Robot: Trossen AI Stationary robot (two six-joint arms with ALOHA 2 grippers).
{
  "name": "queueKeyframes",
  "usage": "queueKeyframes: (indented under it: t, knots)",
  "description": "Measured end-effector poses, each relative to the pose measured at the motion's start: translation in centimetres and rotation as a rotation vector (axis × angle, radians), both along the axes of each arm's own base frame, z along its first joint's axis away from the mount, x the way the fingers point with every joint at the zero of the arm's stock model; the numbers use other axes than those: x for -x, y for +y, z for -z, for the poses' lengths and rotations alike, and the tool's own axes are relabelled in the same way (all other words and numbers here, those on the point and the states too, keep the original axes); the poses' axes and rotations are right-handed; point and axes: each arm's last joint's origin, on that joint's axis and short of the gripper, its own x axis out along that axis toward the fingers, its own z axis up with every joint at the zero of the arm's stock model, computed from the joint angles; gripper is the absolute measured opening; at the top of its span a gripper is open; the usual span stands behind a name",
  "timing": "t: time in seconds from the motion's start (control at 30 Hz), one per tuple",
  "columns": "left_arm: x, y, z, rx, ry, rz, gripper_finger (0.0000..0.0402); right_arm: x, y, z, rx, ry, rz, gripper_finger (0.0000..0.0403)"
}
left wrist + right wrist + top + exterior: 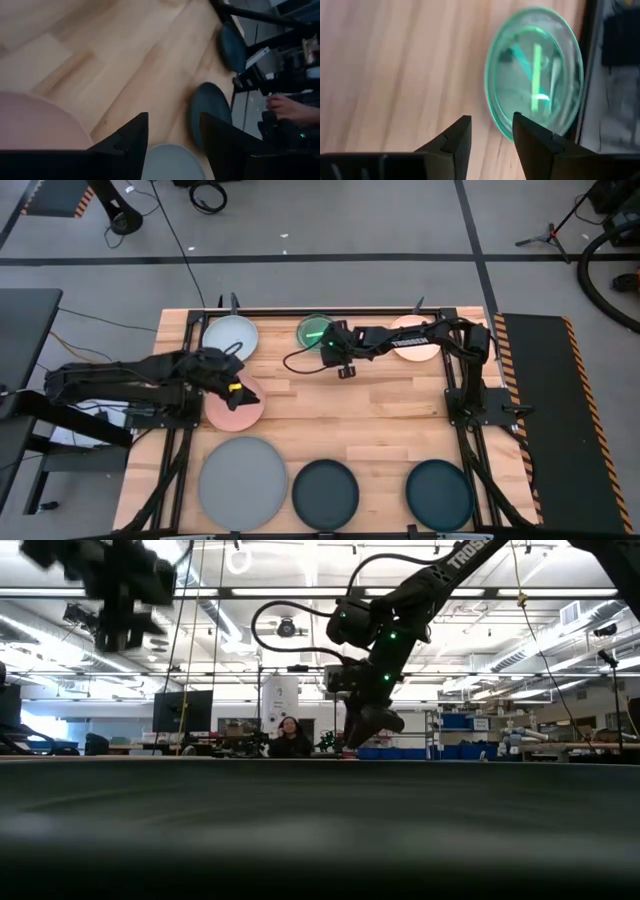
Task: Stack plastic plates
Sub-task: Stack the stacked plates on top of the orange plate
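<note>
Lying flat on the wooden table (330, 415), seven plates show in the high view, none stacked on another that I can make out. Along the near edge sit three: one large grey plate (243, 483) and two dark teal plates (325, 493) (439, 494), well apart from each other. Along the far edge sit three more: a pale blue-grey plate (228, 336), a shiny green plate (313, 330) and a cream plate (418, 348), the last partly hidden under the right arm. The seventh, a salmon pink plate (238, 408), lies near the left side, partly covered by the left hand (232, 383). That left hand hangs above the pink plate's edge with its fingers (131, 140) parted and nothing between them. The right hand (490, 137) hovers just beside the green plate's rim, its fingers apart and gripping nothing; the plate rests on the table beyond the fingertips. In the low view a dark plate close to the camera is a blur across the foreground. A person's hand (289, 106) shows beyond the table's edge in the left wrist view, and a seated person (289, 738) is far off in the room.
</note>
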Motion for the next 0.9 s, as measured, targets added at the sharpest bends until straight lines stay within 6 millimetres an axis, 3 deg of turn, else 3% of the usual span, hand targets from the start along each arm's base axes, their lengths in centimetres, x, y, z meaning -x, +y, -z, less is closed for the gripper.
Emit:
queueKeyframes:
  t: [0.17, 0.27, 0.4, 0.53, 0.9]
  knots:
    - [1.0, 0.4, -6.6, -0.249, -0.105, -0.003, 0.0181, -0.1, -0.5, -0.1, 0.004, 0.008, -0.146, 0.0149]
    - [1.7, 0.5, -10.2, -0.396, -0.200, -0.031, 0.0181, -0.1, -1.4, 0.3, 0.030, 0.009, -0.143, 0.0149]
    - [2.4, 0.6, -13.2, -0.501, -0.307, -0.073, 0.0181, 0.3, -2.6, 1.3, 0.018, 0.037, -0.114, 0.0148]
    - [2.7, 0.5, -14.6, -0.531, -0.380, -0.088, 0.0181, 0.2, -3.1, 2.6, 0.008, 0.064, -0.134, 0.0148]
    - [2.0, 0.6, -15.4, -0.430, -0.462, -0.148, 0.0181, -0.3, -4.1, 4.3, 0.131, 0.153, -0.384, 0.0142]
